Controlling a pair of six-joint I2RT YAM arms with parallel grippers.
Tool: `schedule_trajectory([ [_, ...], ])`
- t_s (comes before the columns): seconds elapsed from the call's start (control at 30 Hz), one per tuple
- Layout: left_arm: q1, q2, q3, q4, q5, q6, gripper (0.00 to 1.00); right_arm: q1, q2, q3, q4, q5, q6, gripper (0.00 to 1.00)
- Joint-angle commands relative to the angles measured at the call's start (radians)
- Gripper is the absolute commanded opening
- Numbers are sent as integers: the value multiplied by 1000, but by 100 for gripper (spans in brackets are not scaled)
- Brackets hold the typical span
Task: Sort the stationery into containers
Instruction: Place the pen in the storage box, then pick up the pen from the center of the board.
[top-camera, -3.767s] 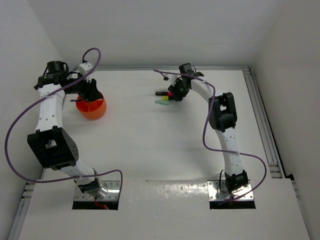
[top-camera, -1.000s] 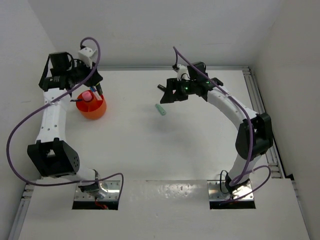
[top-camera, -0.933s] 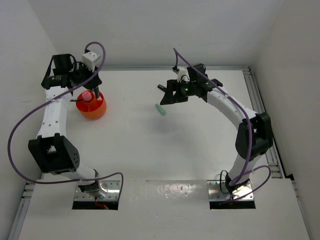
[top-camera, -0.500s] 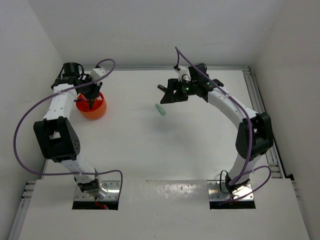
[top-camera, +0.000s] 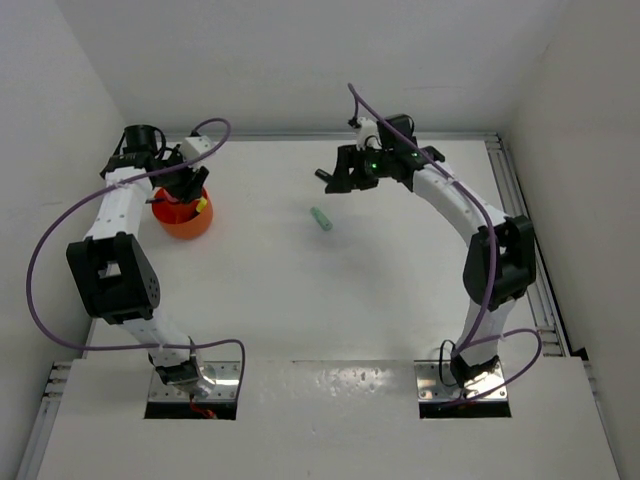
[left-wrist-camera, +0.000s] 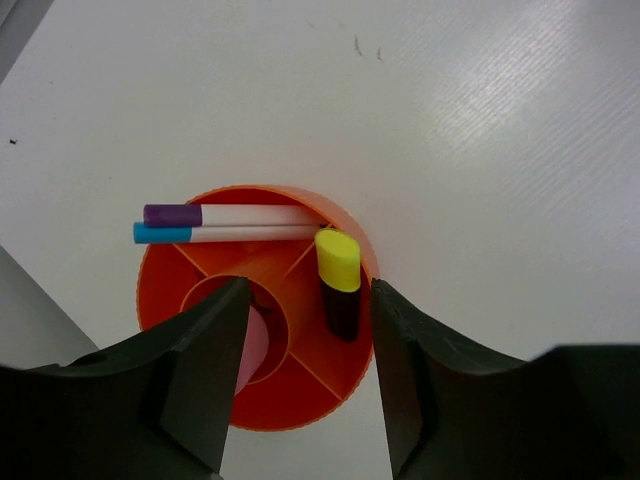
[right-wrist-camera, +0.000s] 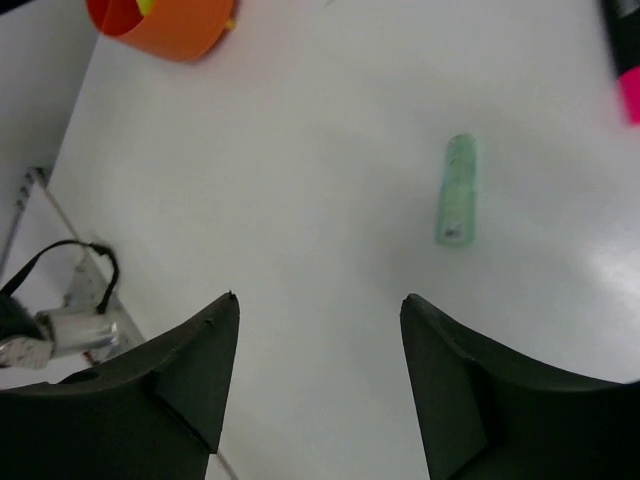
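Lying flat, green highlighter (top-camera: 320, 218) runs far-L to near-R.

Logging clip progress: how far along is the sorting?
Done: two pens, a yellow-capped highlighter and a pink item are in the bowl. In hand: nothing; left hand and right hand open. Left: green highlighter and pink-tipped marker on the table.

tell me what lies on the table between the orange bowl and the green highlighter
Nothing: the top external view shows only bare white table between the orange bowl and the green highlighter.
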Motion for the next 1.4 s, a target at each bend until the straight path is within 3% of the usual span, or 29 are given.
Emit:
schedule_trajectory([
  [0.0,13,-32,66,-31,77,-17,58,-33,45,125,19,108,-81,62],
  [0.1,12,-64,96,-47,130,-55,60,-46,100,177,37,194,-137,54],
  [0.27,-7,-118,132,-45,205,-132,60,-63,227,281,77,285,-246,53],
  [0.47,-48,-168,127,-65,261,-178,62,-86,423,381,190,273,-259,67],
  [0.83,-59,-191,80,-64,242,-221,63,-57,617,467,268,271,-315,72],
  [0.93,-57,-185,72,-56,244,-233,63,-48,638,462,275,262,-336,68],
  [1.07,-57,-181,74,-53,235,-238,63,-36,666,453,286,263,-403,55],
  [1.37,-51,-170,97,-71,233,-230,64,-16,669,420,268,283,-511,50],
])
